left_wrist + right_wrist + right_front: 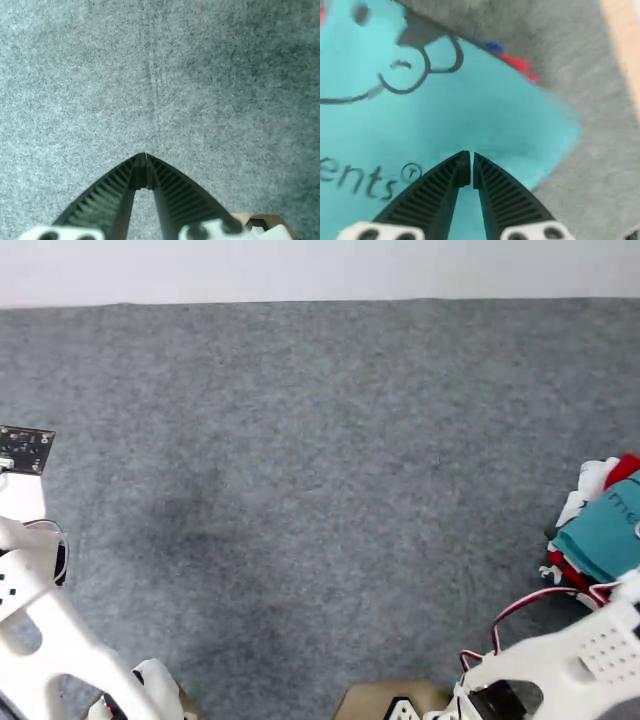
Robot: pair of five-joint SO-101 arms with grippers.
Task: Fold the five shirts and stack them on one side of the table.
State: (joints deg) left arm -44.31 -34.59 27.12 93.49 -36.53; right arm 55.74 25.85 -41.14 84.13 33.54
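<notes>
A pile of shirts lies at the table's right edge, a teal shirt with dark print on top, red cloth and white cloth showing under it. My right gripper hangs shut just over the teal shirt, close to one of its corners, where a strip of red cloth peeks out; I see no cloth pinched between the tips. The right arm comes in from the lower right. Over bare grey felt, my left gripper is shut and holds nothing; its arm is at the lower left.
Grey felt covers the table up to a white wall at the back. A small circuit board sits at the left edge. A tan base lies between the arms at the front. The tan table edge runs beside the pile.
</notes>
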